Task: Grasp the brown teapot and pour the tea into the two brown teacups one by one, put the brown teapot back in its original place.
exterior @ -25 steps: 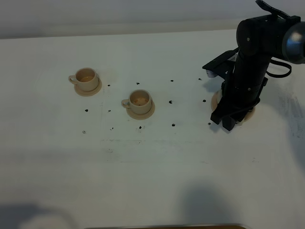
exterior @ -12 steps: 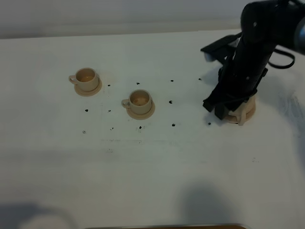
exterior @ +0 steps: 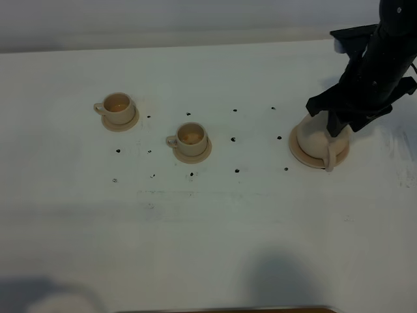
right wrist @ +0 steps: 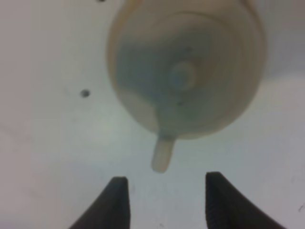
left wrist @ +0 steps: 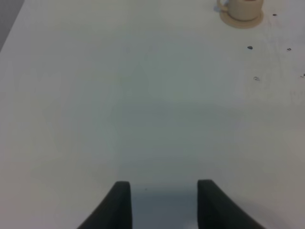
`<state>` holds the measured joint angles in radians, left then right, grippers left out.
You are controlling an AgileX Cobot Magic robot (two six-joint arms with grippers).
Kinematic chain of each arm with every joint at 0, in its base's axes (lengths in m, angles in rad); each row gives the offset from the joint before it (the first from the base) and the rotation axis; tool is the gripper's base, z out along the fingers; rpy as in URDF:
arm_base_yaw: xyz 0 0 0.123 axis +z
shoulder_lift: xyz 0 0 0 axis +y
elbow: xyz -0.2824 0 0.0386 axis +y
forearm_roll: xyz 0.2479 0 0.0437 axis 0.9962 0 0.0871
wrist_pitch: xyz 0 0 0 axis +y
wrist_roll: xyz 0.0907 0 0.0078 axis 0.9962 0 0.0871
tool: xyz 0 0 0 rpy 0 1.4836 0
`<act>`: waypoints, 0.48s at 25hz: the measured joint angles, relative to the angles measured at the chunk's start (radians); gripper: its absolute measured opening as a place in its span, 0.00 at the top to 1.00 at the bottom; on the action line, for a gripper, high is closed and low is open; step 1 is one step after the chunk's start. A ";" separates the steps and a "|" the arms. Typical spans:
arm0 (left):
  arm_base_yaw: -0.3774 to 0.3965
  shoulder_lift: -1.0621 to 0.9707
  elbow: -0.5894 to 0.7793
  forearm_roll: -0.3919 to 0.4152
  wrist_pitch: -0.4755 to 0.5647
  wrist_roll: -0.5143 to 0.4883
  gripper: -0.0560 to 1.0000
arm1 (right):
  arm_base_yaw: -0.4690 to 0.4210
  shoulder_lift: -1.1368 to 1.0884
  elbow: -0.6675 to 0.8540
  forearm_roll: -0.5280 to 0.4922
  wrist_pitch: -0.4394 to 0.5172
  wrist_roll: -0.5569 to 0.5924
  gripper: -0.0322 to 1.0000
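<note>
Right gripper (exterior: 333,122) has backed off the brown teapot (exterior: 314,138), now alone on its wide saucer (exterior: 300,154).
Left wrist: left gripper (left wrist: 164,205) spread, empty. Right wrist: jaws apart, holding nothing, near the loop handle (right wrist: 162,153); probably slick, breakable ceramic, so grip there.

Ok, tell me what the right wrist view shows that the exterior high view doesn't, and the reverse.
Only the right wrist view: the lid knob seen from above.
Only the exterior high view: the two brown teacups on their saucers, and the black arm.
Both: the right gripper, the brown teapot, its handle and the white table with black dots.
</note>
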<state>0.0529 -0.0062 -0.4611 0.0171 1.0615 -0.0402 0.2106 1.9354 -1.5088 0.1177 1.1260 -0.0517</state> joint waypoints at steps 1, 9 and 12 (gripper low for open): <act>0.000 0.000 0.000 0.000 0.000 0.000 0.65 | -0.001 0.000 0.001 0.000 -0.003 0.009 0.60; 0.000 0.000 0.000 0.000 0.000 0.000 0.65 | -0.001 0.047 0.056 0.000 -0.038 0.028 0.60; 0.000 0.000 0.000 0.000 0.000 0.000 0.65 | -0.001 0.061 0.059 0.000 -0.045 0.038 0.60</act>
<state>0.0529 -0.0062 -0.4611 0.0171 1.0615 -0.0402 0.2093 1.9966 -1.4494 0.1181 1.0807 -0.0135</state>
